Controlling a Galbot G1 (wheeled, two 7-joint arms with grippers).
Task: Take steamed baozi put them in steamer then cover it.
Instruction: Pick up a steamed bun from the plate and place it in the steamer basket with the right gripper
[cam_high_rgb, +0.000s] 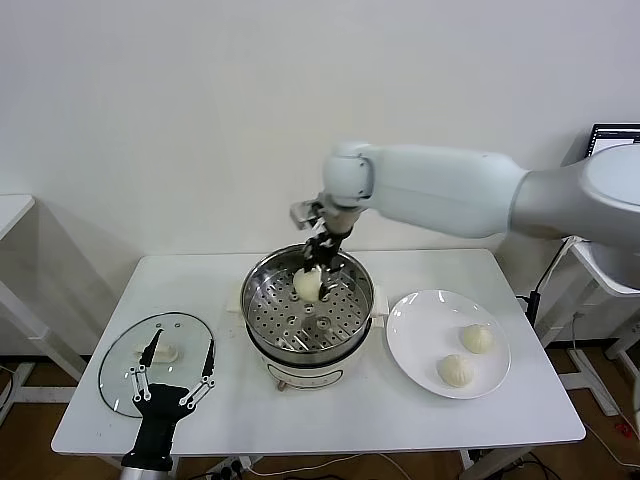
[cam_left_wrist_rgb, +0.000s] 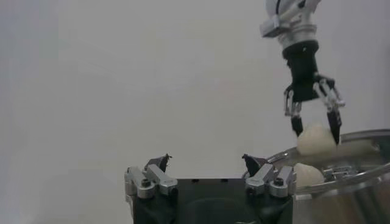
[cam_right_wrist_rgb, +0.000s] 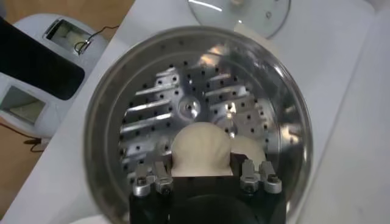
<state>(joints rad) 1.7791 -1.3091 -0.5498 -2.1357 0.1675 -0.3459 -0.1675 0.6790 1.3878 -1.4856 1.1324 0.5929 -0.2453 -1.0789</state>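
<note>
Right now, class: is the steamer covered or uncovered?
Uncovered. The steamer shows its perforated tray openly, while the cover lies flat on the table under the left gripper.

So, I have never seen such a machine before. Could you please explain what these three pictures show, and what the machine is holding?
This is a two-armed robot at a white table. The wide picture comes from a camera on its head; the other two come from cameras on its wrists.

On the table stands a shiny steamer with a perforated tray. Beside it are a white plate with two baozi, and the glass cover, lying flat.

The right gripper reaches into the steamer, shut on a baozi. The wrist views show another baozi already inside, next to the held one.

The left gripper hovers open over the cover, holding nothing.
</note>
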